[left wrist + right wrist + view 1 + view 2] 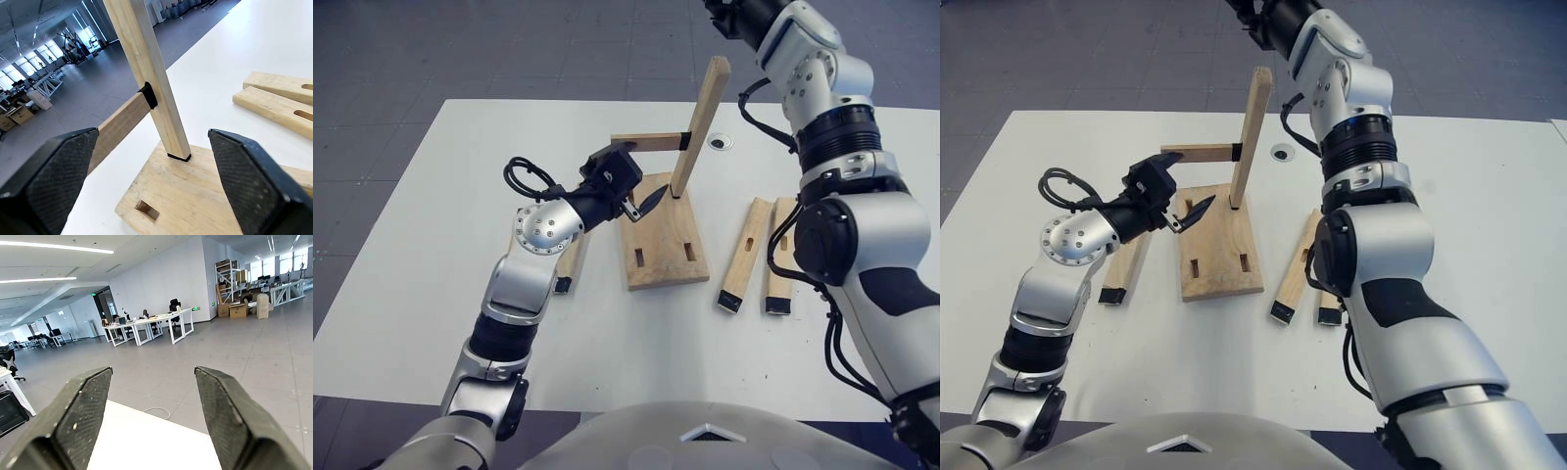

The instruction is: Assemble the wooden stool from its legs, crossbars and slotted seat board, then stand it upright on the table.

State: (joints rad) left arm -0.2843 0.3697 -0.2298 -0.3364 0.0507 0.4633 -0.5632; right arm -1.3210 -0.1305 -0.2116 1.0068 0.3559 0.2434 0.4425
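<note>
left gripper, jaws apart, at 9 o'clock of the upright leg — best grip it low, square, clear of the crossbar; right gripper also apart.

From my end I can see a small round grommet set into the table near its far edge; grey tiled floor beyond it; further off there's white desks, office chairs, and shelving with cardboard boxes
</note>
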